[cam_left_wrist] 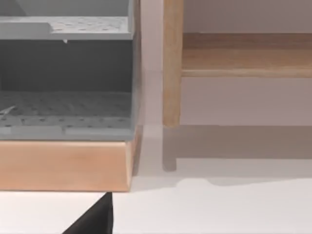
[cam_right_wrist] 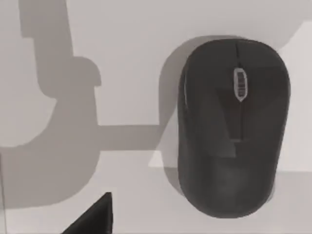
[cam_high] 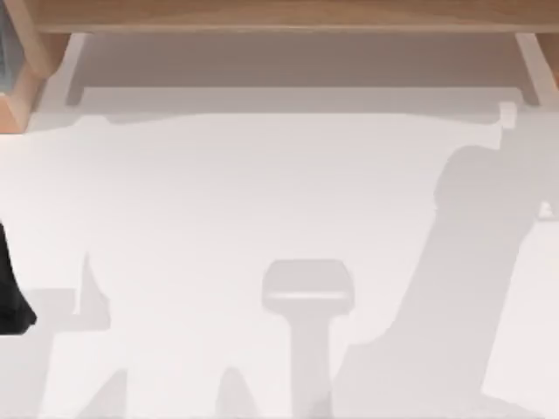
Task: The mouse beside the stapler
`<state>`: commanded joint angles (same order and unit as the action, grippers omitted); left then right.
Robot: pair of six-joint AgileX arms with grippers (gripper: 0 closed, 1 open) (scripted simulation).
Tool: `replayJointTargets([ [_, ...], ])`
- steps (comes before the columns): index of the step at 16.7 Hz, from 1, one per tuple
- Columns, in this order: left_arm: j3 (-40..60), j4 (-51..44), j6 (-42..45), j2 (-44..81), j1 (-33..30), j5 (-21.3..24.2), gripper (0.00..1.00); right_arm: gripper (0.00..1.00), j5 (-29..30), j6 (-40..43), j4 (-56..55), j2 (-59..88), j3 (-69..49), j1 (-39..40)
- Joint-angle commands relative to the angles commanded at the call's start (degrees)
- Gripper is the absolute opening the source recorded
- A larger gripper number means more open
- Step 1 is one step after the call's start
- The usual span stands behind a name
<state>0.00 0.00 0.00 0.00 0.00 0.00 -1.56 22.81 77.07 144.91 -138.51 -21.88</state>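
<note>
Black mouse (cam_right_wrist: 233, 127), grey scroll wheel, flat on white table (cam_right_wrist: 126, 44).

Overhead view; wrist views (close) low.

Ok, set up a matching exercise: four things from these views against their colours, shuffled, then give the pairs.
Things:
1. mouse
2. perforated tray
3. upright post
4. table

Colours:
A. white
B. light wood
C. black
D. grey

Pairs: 1-C, 2-D, 3-B, 4-A.
</note>
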Motion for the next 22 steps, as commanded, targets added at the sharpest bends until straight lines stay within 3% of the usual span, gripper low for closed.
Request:
replayJointTargets([
  [9,0.0,0.0,0.0,0.0,0.0,0.0,1.00,1.00,-0.1,0.4,1.3,4.2,-4.1,0.3],
  [17,0.0,0.0,0.0,0.0,0.0,0.0,1.00,1.00,-0.4,2.6,10.2,-5.3,-3.9,-1.5],
  [22,0.0,0.0,0.0,0.0,0.0,0.0,1.00,1.00,-0.3,2.5,5.9,-3.9,-0.9,-1.3],
])
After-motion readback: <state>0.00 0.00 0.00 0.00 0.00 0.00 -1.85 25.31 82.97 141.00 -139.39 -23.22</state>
